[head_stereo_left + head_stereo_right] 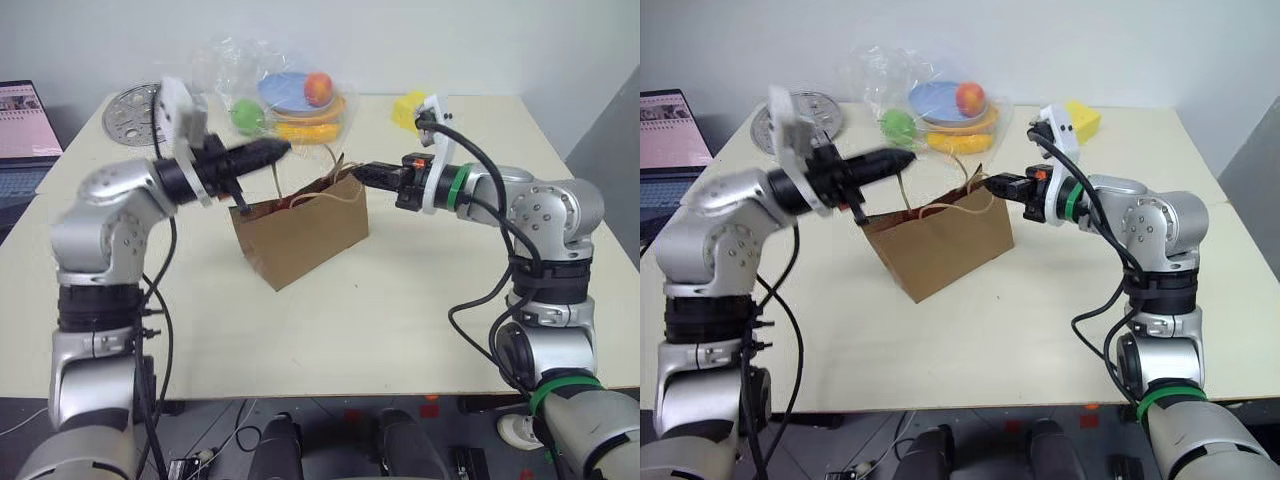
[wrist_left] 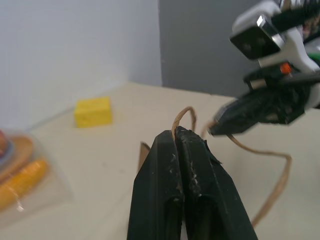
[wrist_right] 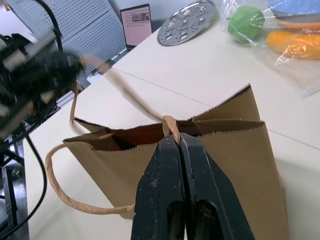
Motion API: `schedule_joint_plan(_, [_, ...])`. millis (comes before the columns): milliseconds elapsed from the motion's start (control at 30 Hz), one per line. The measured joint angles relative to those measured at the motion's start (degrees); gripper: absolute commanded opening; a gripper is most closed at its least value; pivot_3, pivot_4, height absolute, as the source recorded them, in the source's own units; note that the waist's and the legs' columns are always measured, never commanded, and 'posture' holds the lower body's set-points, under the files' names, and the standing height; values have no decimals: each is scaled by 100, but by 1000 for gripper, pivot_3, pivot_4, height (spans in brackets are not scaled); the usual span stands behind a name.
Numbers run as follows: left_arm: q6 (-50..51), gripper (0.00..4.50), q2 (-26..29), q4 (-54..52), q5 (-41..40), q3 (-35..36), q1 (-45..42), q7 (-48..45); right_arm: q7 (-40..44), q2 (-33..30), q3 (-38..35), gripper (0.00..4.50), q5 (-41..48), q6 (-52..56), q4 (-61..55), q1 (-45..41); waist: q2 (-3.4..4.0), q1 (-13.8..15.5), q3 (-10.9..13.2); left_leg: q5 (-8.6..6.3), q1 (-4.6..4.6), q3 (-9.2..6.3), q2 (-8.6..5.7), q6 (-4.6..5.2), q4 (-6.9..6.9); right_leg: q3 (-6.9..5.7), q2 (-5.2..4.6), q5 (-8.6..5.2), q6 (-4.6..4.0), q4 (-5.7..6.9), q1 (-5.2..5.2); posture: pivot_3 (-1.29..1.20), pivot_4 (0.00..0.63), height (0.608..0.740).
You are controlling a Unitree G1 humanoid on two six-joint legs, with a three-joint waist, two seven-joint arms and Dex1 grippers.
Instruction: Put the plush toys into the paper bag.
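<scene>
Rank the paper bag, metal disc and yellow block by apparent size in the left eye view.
1. paper bag, clearly largest.
2. metal disc, partly hidden behind the left arm.
3. yellow block, smallest, partly behind the right gripper's mount.
Disc and block sit farther from the camera, so true sizes are less sure.

A pale table [image 1: 400,320] carries the paper bag [image 1: 300,235], wrapped plastic fruit [image 1: 290,100], a yellow block [image 1: 1083,118] and a perforated metal disc [image 1: 130,112].

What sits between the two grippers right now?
In the head views the paper bag's open mouth lies between the left gripper and right gripper. Each is shut on one of the bag's handles; nothing else lies between them.
</scene>
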Motion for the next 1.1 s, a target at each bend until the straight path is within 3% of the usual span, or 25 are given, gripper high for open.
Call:
schedule_joint_plan(467, [133, 0, -144, -110, -89, 10, -30, 244, -474, 651, 259, 43, -378, -807, 282, 97, 0, 0, 0, 0, 1, 0, -1, 0, 0, 0, -1, 0, 0, -1, 2, 0, 150, 740])
schedule_joint_plan(667, [181, 0, -147, -111, -102, 16, -34, 240, -488, 641, 353, 43, -479, -970, 368, 142, 0, 5, 0, 0, 0, 0, -1, 0, 0, 0, -1, 0, 0, -2, 2, 0, 150, 740])
schedule_joint_plan(733, [230, 452, -123, -111, -188, 46, -34, 231, -433, 551, 352, 0, -473, -967, 367, 142, 0, 7, 0, 0, 0, 0, -1, 0, 0, 0, -1, 0, 0, -2, 2, 0, 150, 740])
schedule_joint_plan(867, [430, 1499, -57, -113, -384, 78, -35, 170, -361, 429, 349, 944, -445, -928, 364, 141, 0, 5, 0, 0, 0, 0, -1, 0, 0, 0, -1, 0, 0, -2, 2, 0, 150, 740])
schedule_joint_plan(1100, [554, 3663, 187, -108, -564, 250, -93, 35, -149, 126, 330, 3465, -313, -747, 239, 139, 0, 5, 0, 0, 0, 0, -1, 0, -1, 0, -1, 0, 0, -3, 1, 0, 150, 740])
